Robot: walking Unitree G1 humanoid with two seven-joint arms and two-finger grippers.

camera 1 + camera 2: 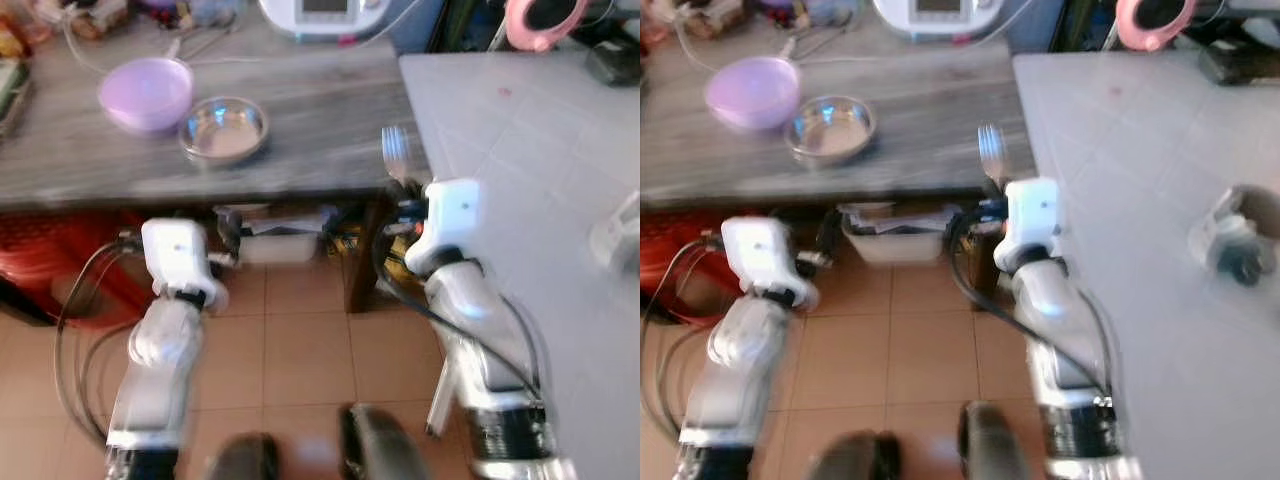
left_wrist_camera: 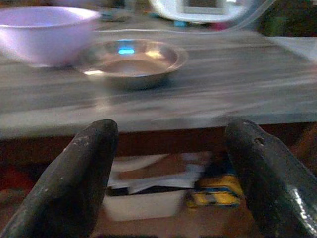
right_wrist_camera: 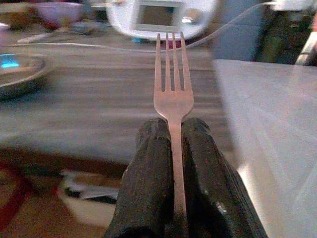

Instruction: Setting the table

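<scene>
Currently the right gripper point(image 3: 173, 148) is clamping a fork point(image 3: 172, 94) by its handle between its 2 fingers, tines pointing forward along them. At centre frame in the head views, it is hovering by the corner where the wooden table point(image 1: 320, 120) is meeting the white table point(image 1: 540, 200), which is lying to the right. The left gripper point(image 2: 168, 168) is gaping wide and carrying nothing, below the steel bowl point(image 1: 224, 128) and purple bowl point(image 1: 146, 93) at upper left. Motion blur is smearing everything; the upper-edge clutter is cut off.

Lilac bowl point(image 1: 146, 93), silver fork point(image 3: 173, 88), grey-streaked table point(image 1: 320, 120), black fingers point(image 3: 148, 198).
</scene>
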